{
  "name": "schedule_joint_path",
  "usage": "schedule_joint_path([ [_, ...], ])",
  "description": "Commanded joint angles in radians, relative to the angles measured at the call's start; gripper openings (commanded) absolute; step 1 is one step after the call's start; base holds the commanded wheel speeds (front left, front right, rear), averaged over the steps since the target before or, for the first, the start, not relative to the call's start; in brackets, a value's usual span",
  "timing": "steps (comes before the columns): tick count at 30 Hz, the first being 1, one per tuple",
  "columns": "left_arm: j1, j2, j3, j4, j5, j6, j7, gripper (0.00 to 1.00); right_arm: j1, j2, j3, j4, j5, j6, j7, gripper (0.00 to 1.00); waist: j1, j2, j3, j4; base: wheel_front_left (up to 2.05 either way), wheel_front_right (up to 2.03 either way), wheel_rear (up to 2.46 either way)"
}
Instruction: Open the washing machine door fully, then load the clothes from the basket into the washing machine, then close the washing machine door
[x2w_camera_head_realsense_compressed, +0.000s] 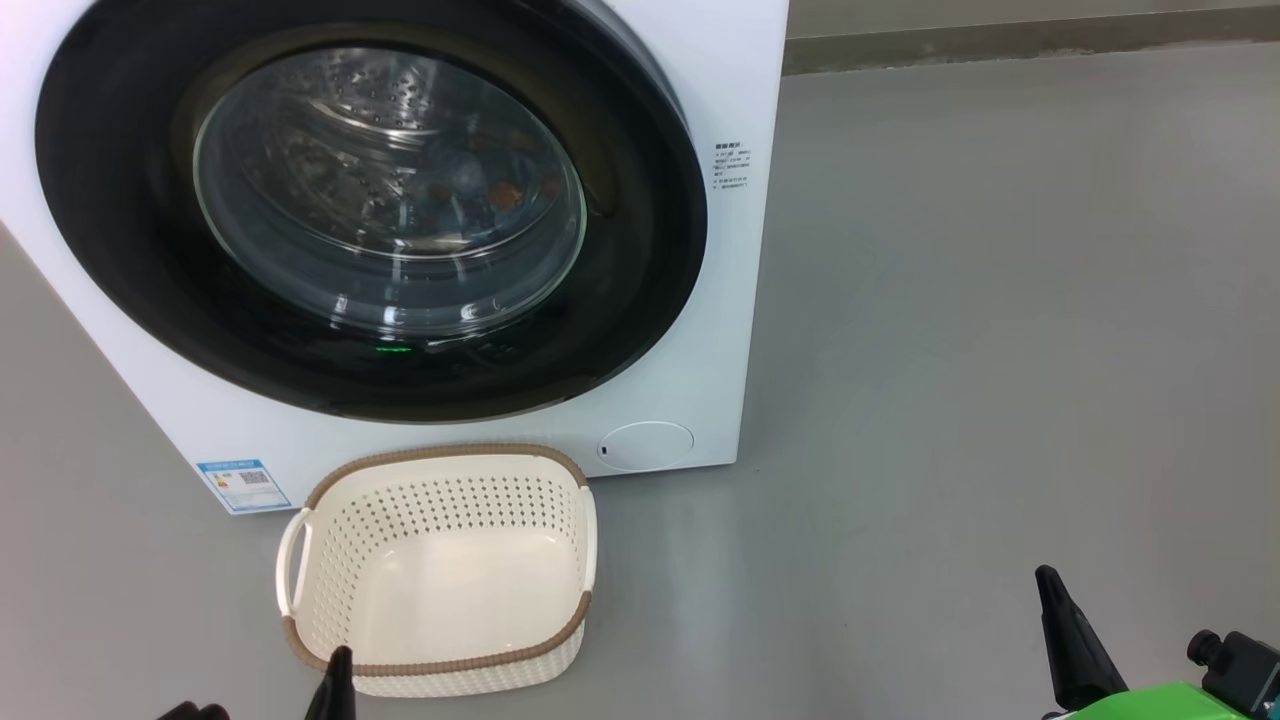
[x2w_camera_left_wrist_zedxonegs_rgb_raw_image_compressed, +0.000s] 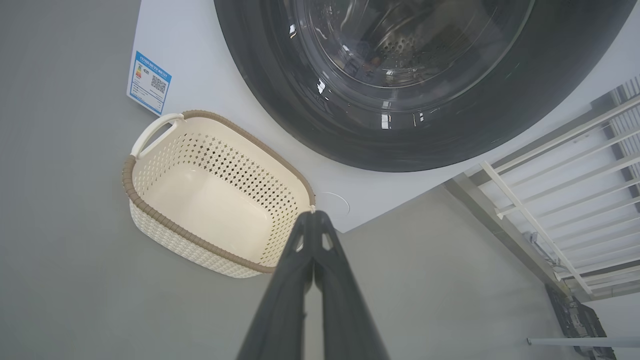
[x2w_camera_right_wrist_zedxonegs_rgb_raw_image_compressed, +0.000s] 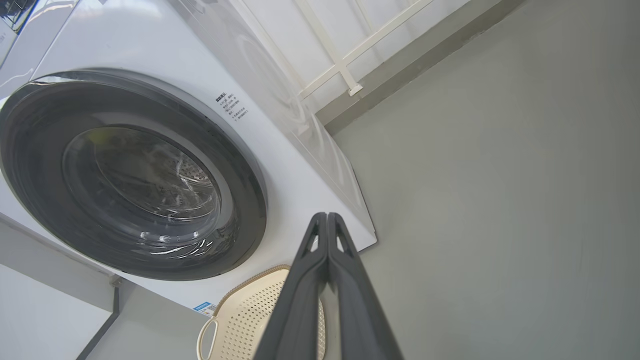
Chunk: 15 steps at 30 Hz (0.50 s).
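The door (x2w_camera_head_realsense_compressed: 640, 250) sits shut on the washer (x2w_camera_head_realsense_compressed: 735, 90). The basket (x2w_camera_head_realsense_compressed: 440, 455) stands on the floor (x2w_camera_head_realsense_compressed: 1000, 300) just before the washer. The left end effector (x2w_camera_left_wrist_zedxonegs_rgb_raw_image_compressed: 314, 216) and the right end effector (x2w_camera_right_wrist_zedxonegs_rgb_raw_image_compressed: 326, 217) are both clenched.

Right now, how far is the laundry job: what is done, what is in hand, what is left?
Done: the basket is empty, the clothes show dimly through the glass, and the washing machine door sits closed on the washing machine. In hand: nothing; the left gripper and right gripper are shut and empty, clear of the door. Left: apparently nothing.
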Motion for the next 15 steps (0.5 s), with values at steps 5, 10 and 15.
schedule_joint_path([
  [5, -0.055, 0.015, 0.035, -0.031, -0.070, -0.010, 0.020, 0.00, -0.050, -0.004, 0.003, -0.014, 0.087, -0.003, 0.019, 0.00, -0.0001, 0.0000, 0.001, -0.001, 0.00, 0.00, 0.00],
  [10, -0.061, 0.016, 0.046, -0.033, -0.122, -0.015, 0.035, 0.00, -0.058, -0.004, 0.001, -0.009, 0.150, -0.003, 0.034, 0.00, -0.0001, 0.0000, 0.002, -0.001, 0.00, 0.00, 0.00],
  [15, -0.067, 0.016, 0.058, -0.035, -0.175, -0.020, 0.049, 0.00, -0.067, -0.004, 0.000, -0.004, 0.213, -0.004, 0.049, 0.00, -0.0001, 0.0000, 0.004, -0.002, 0.00, 0.00, 0.00],
])
